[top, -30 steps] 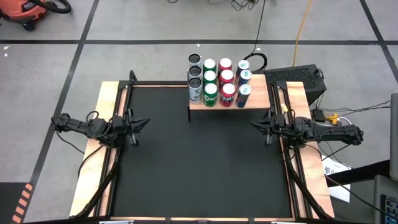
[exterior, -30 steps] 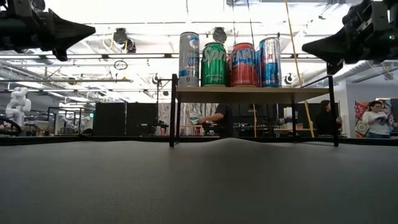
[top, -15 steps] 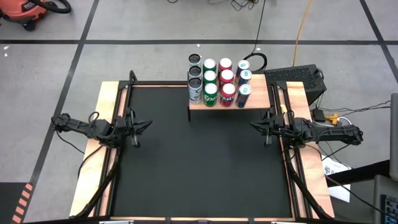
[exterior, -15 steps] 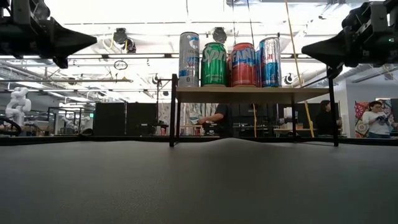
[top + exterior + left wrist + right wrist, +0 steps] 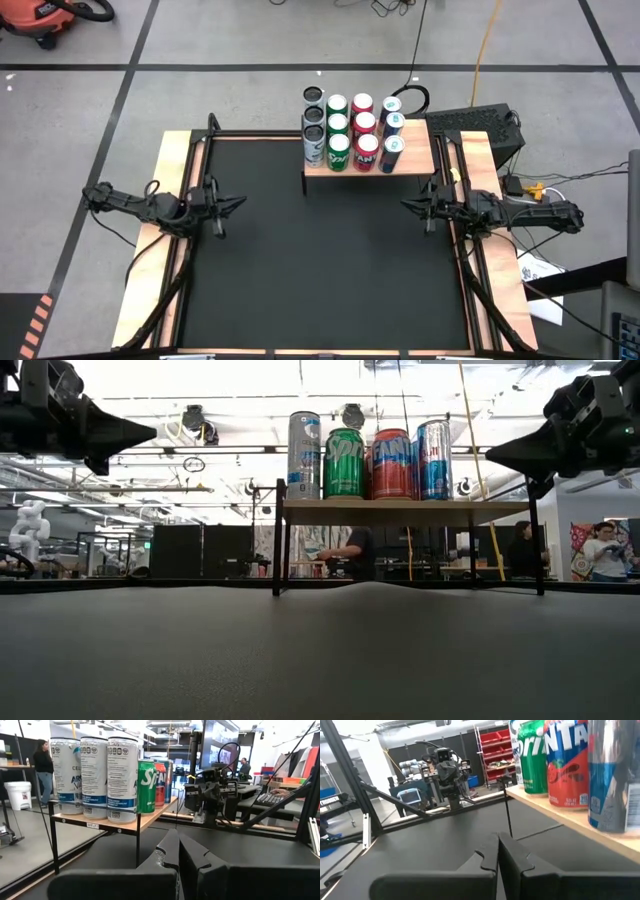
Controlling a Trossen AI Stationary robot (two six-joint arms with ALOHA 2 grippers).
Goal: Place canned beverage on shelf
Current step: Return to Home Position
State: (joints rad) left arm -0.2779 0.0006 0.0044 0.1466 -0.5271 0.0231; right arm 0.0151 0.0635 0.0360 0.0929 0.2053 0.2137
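The shelf (image 5: 420, 150) stands at the far edge of the table (image 5: 320, 260), carrying 12 cans (image 5: 338, 147) in 4 rows of 3, silver, green, red and blue, while the left gripper (image 5: 238, 199) and right gripper (image 5: 405, 204) hover at opposite table sides, each pinched closed and holding nothing.

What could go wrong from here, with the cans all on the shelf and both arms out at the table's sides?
1. The right end effector, shut, hangs not far from the right front leg of the shelf; a swing that way could knock it.
2. The tall silver cans stand nearest the shelf's left edge, packed against the green cans; a jolt might tip them off.
The left end effector, shut, looks well clear.
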